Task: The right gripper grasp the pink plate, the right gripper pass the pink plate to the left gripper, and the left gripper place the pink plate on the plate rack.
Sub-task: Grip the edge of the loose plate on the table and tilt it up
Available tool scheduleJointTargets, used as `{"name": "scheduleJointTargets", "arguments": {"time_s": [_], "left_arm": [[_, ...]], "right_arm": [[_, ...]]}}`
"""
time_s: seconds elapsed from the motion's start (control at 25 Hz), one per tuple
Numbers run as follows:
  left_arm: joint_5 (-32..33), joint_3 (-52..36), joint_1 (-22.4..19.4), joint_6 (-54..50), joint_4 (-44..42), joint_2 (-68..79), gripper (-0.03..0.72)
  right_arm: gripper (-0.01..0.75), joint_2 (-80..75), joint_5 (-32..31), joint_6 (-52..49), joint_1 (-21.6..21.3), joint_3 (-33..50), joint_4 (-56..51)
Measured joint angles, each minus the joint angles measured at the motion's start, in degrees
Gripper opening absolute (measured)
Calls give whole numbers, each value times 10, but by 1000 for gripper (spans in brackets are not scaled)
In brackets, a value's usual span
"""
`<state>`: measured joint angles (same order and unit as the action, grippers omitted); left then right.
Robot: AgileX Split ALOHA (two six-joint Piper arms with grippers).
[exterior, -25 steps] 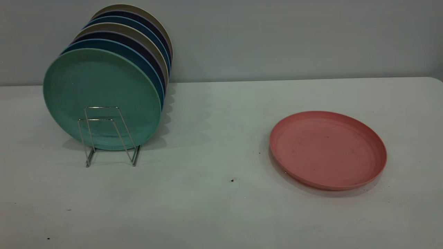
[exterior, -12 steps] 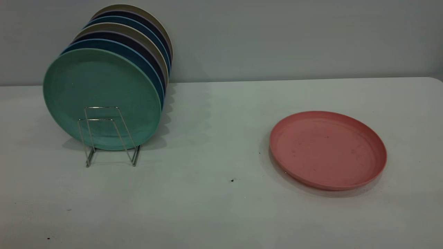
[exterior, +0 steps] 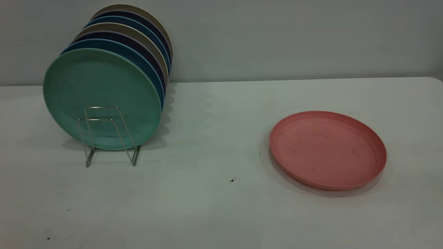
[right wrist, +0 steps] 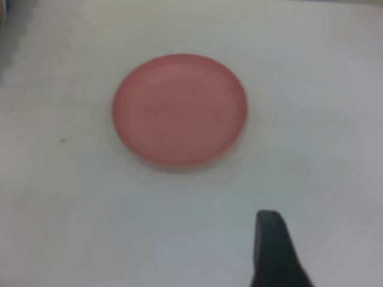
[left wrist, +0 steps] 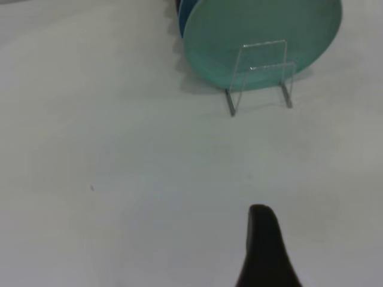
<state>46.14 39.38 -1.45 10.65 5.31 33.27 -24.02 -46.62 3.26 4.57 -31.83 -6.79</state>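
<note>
The right gripper (right wrist: 272, 251) hangs well apart from the pink plate (right wrist: 179, 109).

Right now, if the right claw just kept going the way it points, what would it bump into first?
Probably the pink plate, lying flat on the table ahead of the right claw's fingertip; depth is unclear.

Left gripper (left wrist: 266, 248): one black finger visible, matte, tapering to a rounded tip. Right gripper (right wrist: 276, 250): one dark charcoal finger visible, same tapered shape, blunt tip. No other part of either arm shows.
</note>
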Motion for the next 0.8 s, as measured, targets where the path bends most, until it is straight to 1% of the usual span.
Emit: {"name": "scheduleJointTargets", "arguments": {"time_s": [0.12,0.24,0.32,0.52,0.64,0.72,0.8], "left_arm": [[-51,25,0,17,15,92,537],[-92,45,0,41,59,188,540],[-102,64,0,66,103,248,540],[-115,130,2,164,210,375,540],[-117,162,22,217,261,434,540],[-119,181,46,239,288,471,540],[-120,198,75,254,302,503,540]], "right_arm": [[486,-79,57,25,0,-10,-33],[488,-163,113,57,0,-11,-64],[488,-225,143,78,0,-11,-88],[488,-365,186,146,0,-12,-178],[488,-436,204,220,0,-17,-258],[488,-483,204,274,0,-32,-302],[488,-522,204,305,-7,-59,-336]]}}
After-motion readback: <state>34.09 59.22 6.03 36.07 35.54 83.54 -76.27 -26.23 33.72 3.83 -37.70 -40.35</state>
